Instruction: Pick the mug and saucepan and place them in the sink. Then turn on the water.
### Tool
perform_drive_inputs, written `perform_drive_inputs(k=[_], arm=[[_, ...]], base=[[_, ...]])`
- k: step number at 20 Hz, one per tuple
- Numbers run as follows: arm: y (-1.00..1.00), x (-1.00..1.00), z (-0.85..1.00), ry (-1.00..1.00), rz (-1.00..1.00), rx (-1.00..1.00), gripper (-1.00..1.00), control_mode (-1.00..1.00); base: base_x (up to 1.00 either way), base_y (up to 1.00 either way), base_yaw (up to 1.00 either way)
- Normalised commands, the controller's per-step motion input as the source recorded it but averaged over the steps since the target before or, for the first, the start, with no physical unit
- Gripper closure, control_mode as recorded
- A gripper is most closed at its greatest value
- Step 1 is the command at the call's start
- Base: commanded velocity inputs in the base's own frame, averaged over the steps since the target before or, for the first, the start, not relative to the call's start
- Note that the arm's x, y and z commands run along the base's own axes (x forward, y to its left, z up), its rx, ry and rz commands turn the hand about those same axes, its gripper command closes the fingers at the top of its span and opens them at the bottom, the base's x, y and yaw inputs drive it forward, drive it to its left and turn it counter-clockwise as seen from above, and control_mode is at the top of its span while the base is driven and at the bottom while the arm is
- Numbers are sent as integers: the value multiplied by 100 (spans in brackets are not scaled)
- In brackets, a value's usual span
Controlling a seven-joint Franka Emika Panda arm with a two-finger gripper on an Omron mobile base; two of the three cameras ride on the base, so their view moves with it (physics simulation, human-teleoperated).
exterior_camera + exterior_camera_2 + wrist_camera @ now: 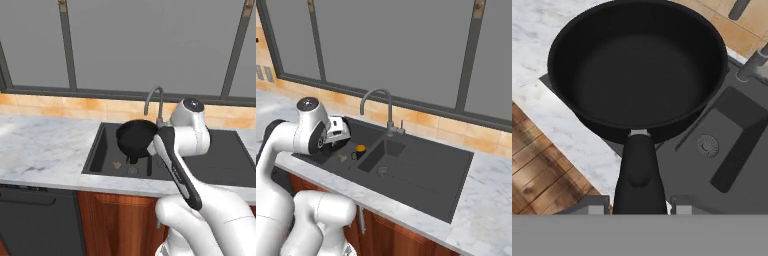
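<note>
Base cameras flank the sink point(100, 145) (shared); hand camera looks close.

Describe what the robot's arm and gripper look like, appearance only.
The arm is glossy white, built of rounded, bulbous segments, with a dark grey disc capping a joint and a long black strip running down one link. The gripper has a white hand and two small grey finger tips with blocky, squared ends. No cables are visible.

We see a white marble counter point(45, 145), wood cabinet front point(117, 220), orange tile backsplash point(75, 107), and grey window panes point(150, 45) with dark frames.
</note>
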Motion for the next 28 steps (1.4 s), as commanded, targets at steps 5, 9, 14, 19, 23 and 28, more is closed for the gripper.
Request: perform_drive_inputs(k=[5,9,14,19,23,28], arm=[[16,24,-36,0,3,0,100,-100],[1,26,-37,0,3,0,100,-100],[8,47,-19,4,3,0,100,-100],[10,51,-14,5,3,0,100,-100],[11,45,-21,3,1,0,100,-100],[14,38,-25,2,0,0,100,-100]], base=[[0,0,0],[0,0,0],[0,0,0],[0,0,0],[0,0,0],[0,0,0]])
